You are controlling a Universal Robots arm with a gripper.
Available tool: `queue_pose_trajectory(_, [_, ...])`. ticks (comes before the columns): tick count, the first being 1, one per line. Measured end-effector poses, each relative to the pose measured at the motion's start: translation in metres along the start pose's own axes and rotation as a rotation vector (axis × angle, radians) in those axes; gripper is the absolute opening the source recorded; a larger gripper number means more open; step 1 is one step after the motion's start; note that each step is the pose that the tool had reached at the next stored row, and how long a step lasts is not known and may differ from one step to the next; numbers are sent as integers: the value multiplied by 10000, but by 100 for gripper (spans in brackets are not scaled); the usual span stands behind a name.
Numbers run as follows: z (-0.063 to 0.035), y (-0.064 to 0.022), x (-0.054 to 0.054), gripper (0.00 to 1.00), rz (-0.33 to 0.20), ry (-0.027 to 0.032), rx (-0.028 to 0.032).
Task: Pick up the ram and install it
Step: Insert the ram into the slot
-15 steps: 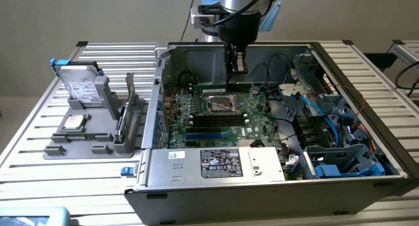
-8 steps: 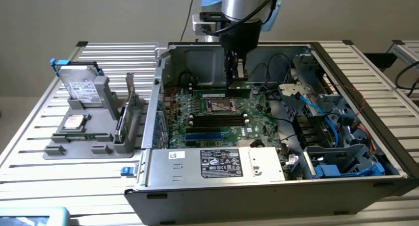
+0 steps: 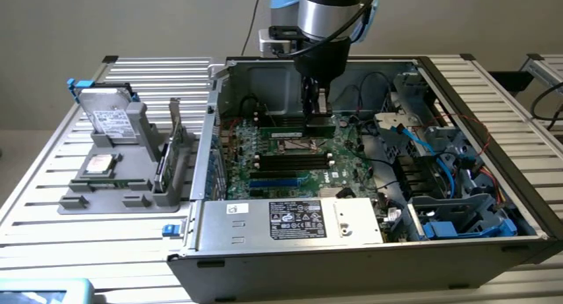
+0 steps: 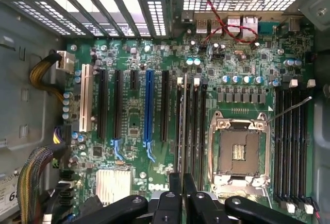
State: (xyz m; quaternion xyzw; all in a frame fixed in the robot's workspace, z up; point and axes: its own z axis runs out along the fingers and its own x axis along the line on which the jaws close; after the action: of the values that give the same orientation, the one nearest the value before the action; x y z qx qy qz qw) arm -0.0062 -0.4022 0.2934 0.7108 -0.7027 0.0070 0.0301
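**Ram in grip, over the slots**

Reaching down into the case [image 3: 264, 80], with the gripper [image 3: 315, 116] clamped on the ram [image 3: 299, 128]. Holding it level and edge-down, just above the motherboard [image 3: 281, 175]. Seen through the wrist view as a thin pale line, the ram [image 4: 184, 121], pinched between the fingers [image 4: 175, 185] and running along the black slots [image 4: 198, 131] beside the socket [image 4: 240, 152]. Not yet seated, by the look of it: pick-up done, install in hand. Exact slot underneath: cannot tell. Likely to call for squaring the edge over one slot, then pressing straight down with even force at both ends. Otherwise, risk of a skewed stick, seated at one end only.
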Motion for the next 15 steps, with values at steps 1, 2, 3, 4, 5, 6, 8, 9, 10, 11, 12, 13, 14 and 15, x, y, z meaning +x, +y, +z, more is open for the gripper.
queue_pose_trajectory(1, [18, -1, -1, 14, 0, 0, 0])
queue_pose_trajectory(2, [36, -1, -2, 14, 0, 0, 0])
queue_pose_trajectory(3, [54, -2, -3, 14, 0, 0, 0])
queue_pose_trajectory(4, [72, -2, -3, 14, 1, 0, 0])
queue_pose_trajectory(5, [89, -3, -5, 14, 3, 0, 0])
queue_pose_trajectory(6, [105, -4, -5, 14, 4, -1, -1])
queue_pose_trajectory(8, [131, -4, -7, 14, 8, 0, -1])
queue_pose_trajectory(9, [145, -5, -8, 14, 10, 0, -1])
queue_pose_trajectory(10, [159, -5, -8, 14, 11, 0, -1])
queue_pose_trajectory(11, [172, -6, -9, 14, 12, 0, -1])
queue_pose_trajectory(12, [184, -6, -9, 14, 12, 0, -2])
queue_pose_trajectory(13, [193, -6, -10, 14, 12, -1, -1])
queue_pose_trajectory(14, [200, -7, -10, 14, 13, 0, -1])
queue_pose_trajectory(15, [207, -7, -11, 14, 12, 0, -1])
